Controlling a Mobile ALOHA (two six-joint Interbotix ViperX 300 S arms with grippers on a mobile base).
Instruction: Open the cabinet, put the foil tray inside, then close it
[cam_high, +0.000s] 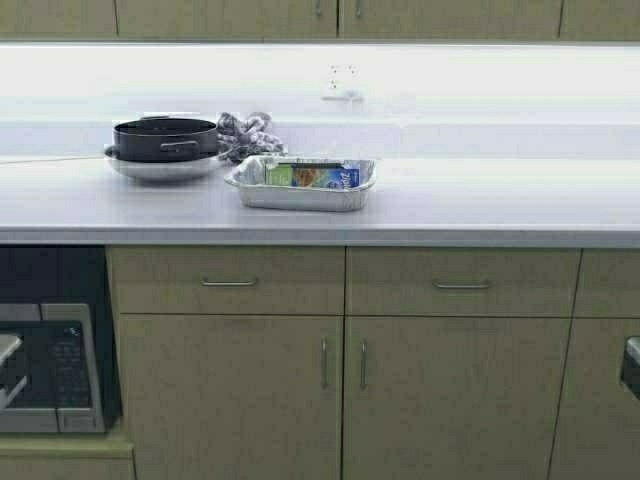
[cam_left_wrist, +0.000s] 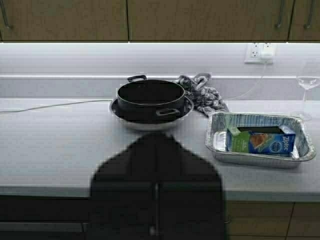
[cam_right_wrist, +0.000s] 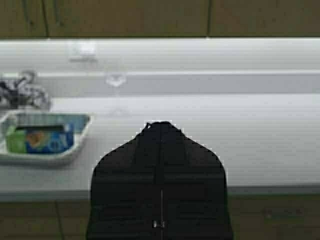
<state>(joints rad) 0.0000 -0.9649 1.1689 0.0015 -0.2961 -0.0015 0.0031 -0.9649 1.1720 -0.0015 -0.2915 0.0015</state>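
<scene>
Nearest are the two arms, held low at the front of the base cabinets and only just showing at the side edges of the high view. The left gripper (cam_left_wrist: 156, 187) points straight at the counter from below its front edge, its fingers pressed together with only a thin seam between them. The right gripper (cam_right_wrist: 161, 182) sits the same way further right, fingers likewise closed on nothing.

Facing them are the base cabinets (cam_high: 345, 390) with drawers above and doors below, and at the lower left a microwave (cam_high: 50, 375) in a dark recess.

On the pale countertop (cam_high: 500, 200), a little left of centre, rests the foil tray (cam_high: 300, 185). Inside it lies a blue and green box (cam_left_wrist: 261, 141) on its side; the word "Ziploc" reads on the blue end. Left of the tray and slightly farther back stands a black pot (cam_high: 165, 138) nested in a round steel bowl (cam_high: 160, 167), close to the tray's rim. Between the pot and the tray, farther back, a crumpled grey patterned cloth (cam_high: 248, 133) lies against the bowl. To the right of the tray, farther back, a clear wine glass (cam_left_wrist: 307, 87) stands upright.

On the lit back wall is a white power outlet (cam_high: 342, 80) with a plug in it. Above it hangs the cabinet (cam_high: 337, 18), both doors shut, the slim metal handles side by side at the seam.
</scene>
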